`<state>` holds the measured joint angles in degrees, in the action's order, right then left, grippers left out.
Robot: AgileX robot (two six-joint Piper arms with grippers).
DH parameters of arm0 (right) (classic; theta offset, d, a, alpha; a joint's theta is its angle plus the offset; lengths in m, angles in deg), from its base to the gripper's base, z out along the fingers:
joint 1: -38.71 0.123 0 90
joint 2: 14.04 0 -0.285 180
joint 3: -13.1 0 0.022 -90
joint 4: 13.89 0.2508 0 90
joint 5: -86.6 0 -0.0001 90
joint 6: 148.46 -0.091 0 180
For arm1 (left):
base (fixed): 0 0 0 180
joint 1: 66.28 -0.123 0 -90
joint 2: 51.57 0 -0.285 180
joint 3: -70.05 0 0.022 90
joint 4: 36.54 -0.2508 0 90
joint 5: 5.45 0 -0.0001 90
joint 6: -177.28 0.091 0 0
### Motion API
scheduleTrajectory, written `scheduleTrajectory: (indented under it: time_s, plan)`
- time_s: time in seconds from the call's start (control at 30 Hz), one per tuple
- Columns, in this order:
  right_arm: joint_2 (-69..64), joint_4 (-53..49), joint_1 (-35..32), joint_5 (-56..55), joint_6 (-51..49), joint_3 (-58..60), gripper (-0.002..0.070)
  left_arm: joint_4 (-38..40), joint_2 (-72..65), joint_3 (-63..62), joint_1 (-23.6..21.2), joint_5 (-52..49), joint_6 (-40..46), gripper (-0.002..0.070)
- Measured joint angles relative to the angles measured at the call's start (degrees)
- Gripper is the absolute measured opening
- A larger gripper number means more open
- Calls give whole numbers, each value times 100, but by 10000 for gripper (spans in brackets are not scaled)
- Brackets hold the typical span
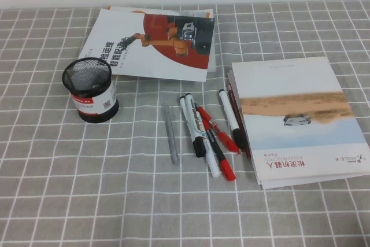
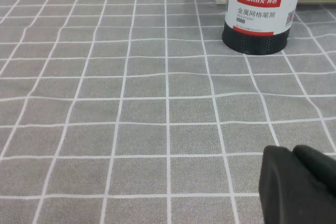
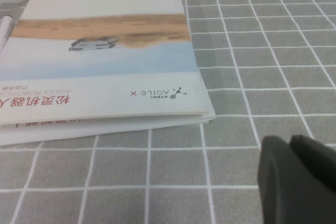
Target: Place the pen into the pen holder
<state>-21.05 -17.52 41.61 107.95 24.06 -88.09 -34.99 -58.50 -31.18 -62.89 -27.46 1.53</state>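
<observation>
A checked grey worktop [image 1: 69, 189] carries two brochure stacks [image 1: 298, 117], the pen holder [image 1: 91, 89] at centre-left and a cluster of pens at centre. The pen [image 1: 191, 122] lies untouched. Right hand [image 3: 296, 182] hangs pressed together beside the brochures; left hand [image 2: 299, 182], also shut, faces the holder. Best approach: pinch the barrel crosswise at mid-length.

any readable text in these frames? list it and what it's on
"Comix": red band of the pen holder; Chinese print beneath it reads "金属网格笔筒".
"AGILE·X", reversed: brochure beside the pens.
Brochure behind the holder: large Chinese characters, unreadable.
White marker: print too small.
Left gripper, right gripper: unmarked.
</observation>
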Motion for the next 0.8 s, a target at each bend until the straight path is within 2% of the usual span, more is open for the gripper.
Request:
scheduleTrajectory:
  time_s: [0.6, 0.7, 0.8]
  plan:
    - [0, 104, 0, 0, 0, 0, -13, 0, 0, 0, 0, 0, 0, -4]
    - [0, 634, 0, 0, 0, 0, -13, 0, 0, 0, 0, 0, 0, -4]
    - [0, 1695, 0, -142, 0, 0, -13, 0, 0, 0, 0, 0, 0, -4]
